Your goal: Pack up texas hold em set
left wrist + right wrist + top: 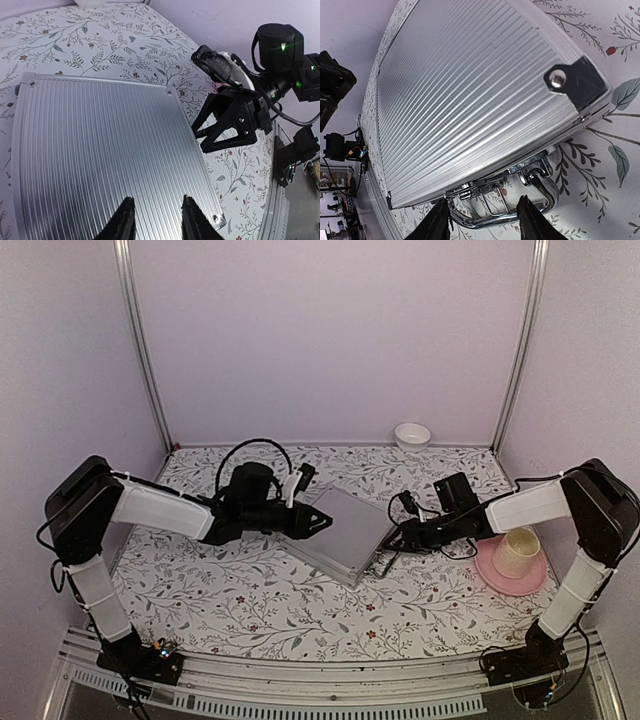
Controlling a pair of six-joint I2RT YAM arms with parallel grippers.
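Observation:
The silver ribbed briefcase [340,530] lies shut in the middle of the flowered table, and its lid fills the left wrist view [100,150] and the right wrist view [470,90]. My left gripper [325,522] hovers over the lid's left edge, its jaws [156,202] apart with nothing between them. My right gripper [392,540] sits at the case's right side, open [482,202], with its fingers straddling the chrome latch [470,189] and the handle [547,187]. The left wrist view shows that same right gripper [199,140] beside the case. Cards, chips and button are hidden.
A cream cup [517,550] stands on a pink plate [500,578] at the right, close to my right arm. A small white bowl [412,434] sits at the back wall. Metal frame posts [145,350] rise at both back corners.

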